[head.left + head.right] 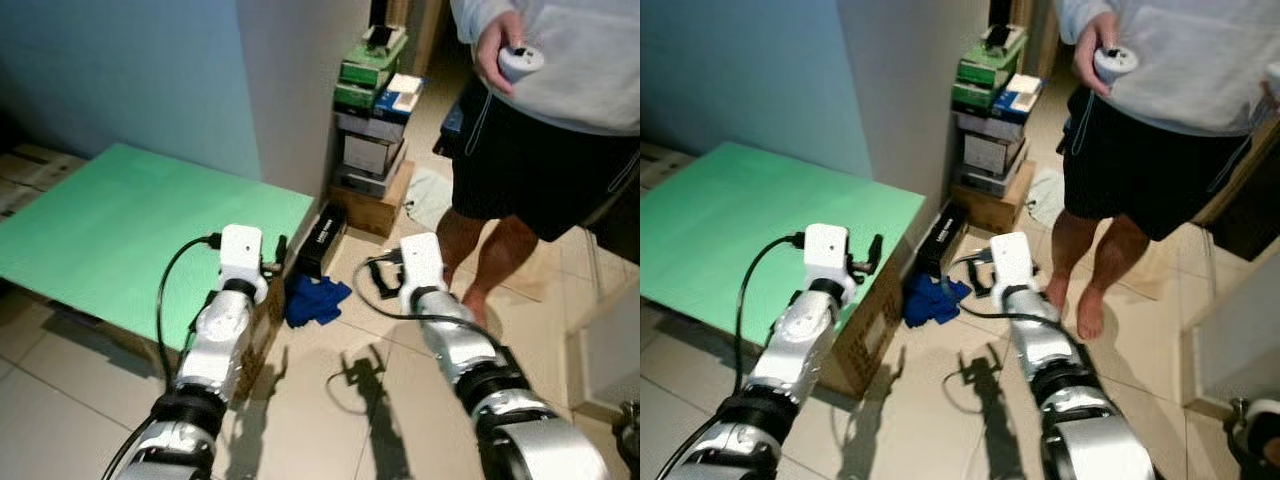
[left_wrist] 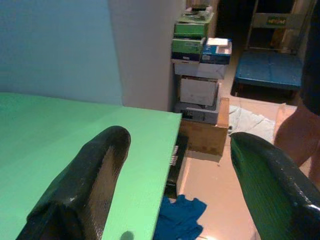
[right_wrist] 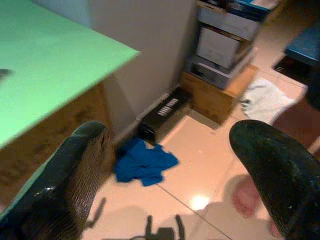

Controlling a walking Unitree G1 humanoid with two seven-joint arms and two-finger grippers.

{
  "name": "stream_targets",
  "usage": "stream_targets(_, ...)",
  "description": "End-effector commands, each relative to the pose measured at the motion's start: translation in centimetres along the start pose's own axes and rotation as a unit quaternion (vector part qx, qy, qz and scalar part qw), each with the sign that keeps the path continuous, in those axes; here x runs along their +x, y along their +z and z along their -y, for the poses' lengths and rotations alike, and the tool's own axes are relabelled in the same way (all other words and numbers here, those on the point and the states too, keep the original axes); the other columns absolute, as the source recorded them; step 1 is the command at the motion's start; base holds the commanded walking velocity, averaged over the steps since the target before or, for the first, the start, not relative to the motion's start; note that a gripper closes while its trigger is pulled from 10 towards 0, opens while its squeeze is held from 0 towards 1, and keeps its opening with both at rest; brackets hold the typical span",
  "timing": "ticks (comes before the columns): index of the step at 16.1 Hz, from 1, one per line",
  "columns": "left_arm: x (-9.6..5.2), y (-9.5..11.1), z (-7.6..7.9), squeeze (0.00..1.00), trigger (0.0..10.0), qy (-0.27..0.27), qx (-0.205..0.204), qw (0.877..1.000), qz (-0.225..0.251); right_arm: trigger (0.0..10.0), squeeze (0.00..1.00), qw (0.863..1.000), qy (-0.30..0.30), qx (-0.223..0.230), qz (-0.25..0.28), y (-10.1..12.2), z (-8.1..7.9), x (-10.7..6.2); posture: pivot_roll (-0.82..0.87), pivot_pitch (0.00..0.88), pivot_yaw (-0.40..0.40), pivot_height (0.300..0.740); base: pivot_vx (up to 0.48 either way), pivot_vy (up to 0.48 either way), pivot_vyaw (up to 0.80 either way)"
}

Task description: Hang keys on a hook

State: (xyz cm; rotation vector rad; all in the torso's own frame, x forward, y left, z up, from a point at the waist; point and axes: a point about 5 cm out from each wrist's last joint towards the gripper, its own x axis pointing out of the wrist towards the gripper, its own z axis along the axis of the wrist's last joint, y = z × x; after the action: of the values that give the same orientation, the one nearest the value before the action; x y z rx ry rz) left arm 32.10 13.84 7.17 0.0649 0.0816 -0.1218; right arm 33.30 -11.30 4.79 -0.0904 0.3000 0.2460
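Note:
My left gripper (image 2: 178,140) is held out over the right edge of the green tabletop (image 1: 130,230). Its two black fingers (image 2: 95,170) stand wide apart, open, with nothing between them. My right gripper (image 3: 170,131) hovers above the tiled floor, just right of the table's corner, also open and holding nothing. From the head both arms reach forward, the left gripper (image 1: 278,250) at the table edge and the right gripper (image 1: 385,272) above the floor, with a black cable looping at its wrist.
A blue cloth (image 1: 316,300) and a black box (image 1: 322,240) lie on the floor by the table. Stacked boxes (image 1: 375,110) on a wooden crate (image 1: 378,208) stand against the wall. A person (image 1: 560,130) holding a controller (image 1: 520,60) stands barefoot at the right.

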Motion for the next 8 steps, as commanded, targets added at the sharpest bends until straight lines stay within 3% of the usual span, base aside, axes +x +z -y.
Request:
stream_targets(1,-0.15,-0.05,-0.13,0.00,10.0,0.000,0.000,1.000,0.002,10.0,0.00,1.000,0.007,-0.003,0.003,0.10,-0.32,0.01,-0.04,0.000,0.028,0.740,0.450,0.000,0.00)
stream_targets(8,-0.01,0.07,-0.17,0.00,10.0,0.006,-0.005,1.000,0.001,10.0,0.00,1.000,0.007,-0.009,-0.002,0.15,-0.30,0.13,-0.04,0.000,0.028,0.740,0.467,0.000,0.00)
